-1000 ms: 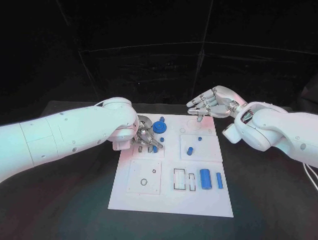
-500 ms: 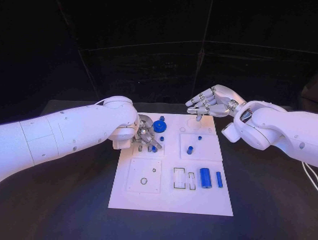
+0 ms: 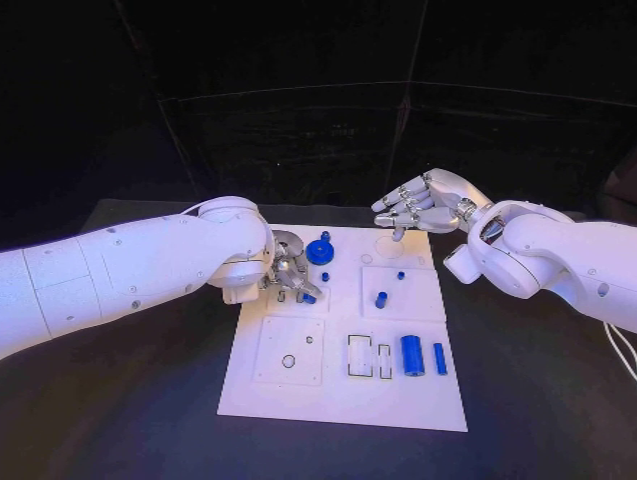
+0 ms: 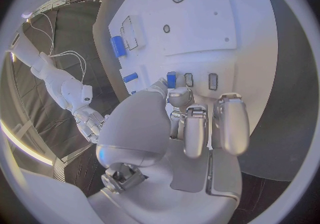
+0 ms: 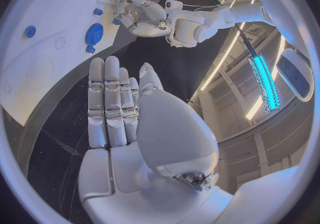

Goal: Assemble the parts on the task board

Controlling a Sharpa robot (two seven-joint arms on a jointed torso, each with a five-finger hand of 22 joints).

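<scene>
The white task board (image 3: 344, 390) lies mid-table. My left hand (image 3: 287, 274) is low over its far-left block, thumb and a finger pinching a small blue piece (image 4: 171, 79) that stands at a row of narrow slots (image 4: 213, 80). A blue gear (image 3: 320, 254) sits just beyond that hand. A short blue peg (image 3: 380, 299) and a tiny blue stud (image 3: 399, 277) are in the far-right block. A thick blue cylinder (image 3: 412, 356) and a thinner one (image 3: 439, 358) lie at the near right. My right hand (image 3: 422, 208) hovers open over the board's far edge, holding nothing.
Black table (image 3: 549, 400) surrounds the board on all sides. The near-left block has a round hole (image 3: 288, 362), and two rectangular recesses (image 3: 360, 357) lie beside the cylinders. In the right wrist view the gear (image 5: 94, 33) and my left hand (image 5: 143, 16) are ahead of the palm.
My left hand's fingers have shifted only slightly at the slot row, still on the small blue piece. The right hand has stayed over the far edge.
</scene>
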